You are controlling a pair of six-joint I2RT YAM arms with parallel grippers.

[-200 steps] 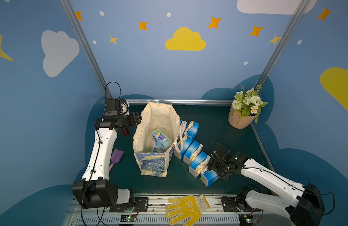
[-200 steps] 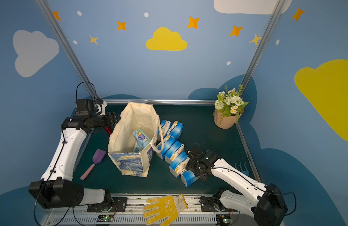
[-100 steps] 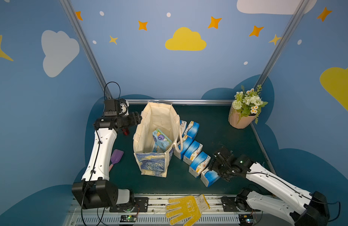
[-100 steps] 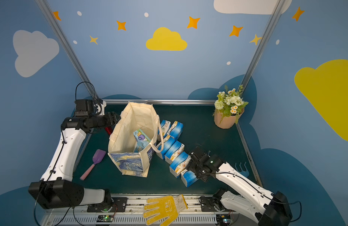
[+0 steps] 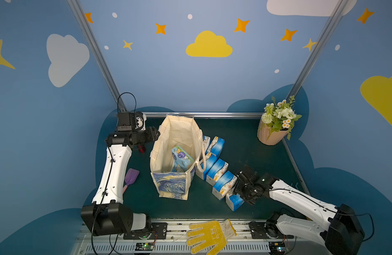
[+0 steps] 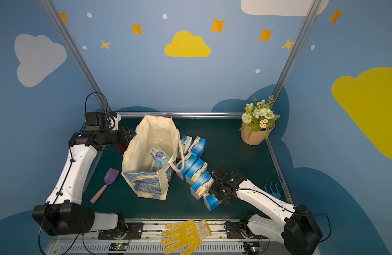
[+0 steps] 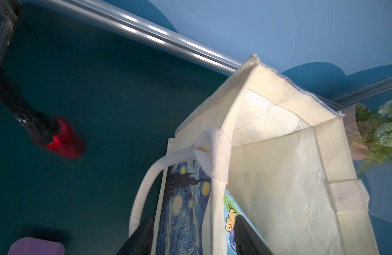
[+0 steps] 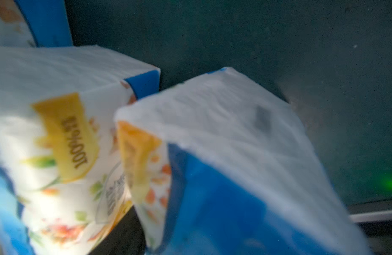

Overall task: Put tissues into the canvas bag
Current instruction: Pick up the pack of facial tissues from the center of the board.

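Fetch step: my right claw [image 5: 236, 195] at 5-o'clock tissue pack [image 5: 233, 204], grip untellable; left claw [image 5: 155, 134] open astride canvas bag [image 5: 170, 185] rim — next, clamp, lift.

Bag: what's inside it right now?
Inside the bag, a teal cartoon pack lies over a blue-white pack, which it mostly covers. The bag's floor and anything below those two are hidden by the packs and the front wall.

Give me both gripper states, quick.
Left gripper: open astride the rim of the bag.
Right gripper: at a pack; cannot tell.
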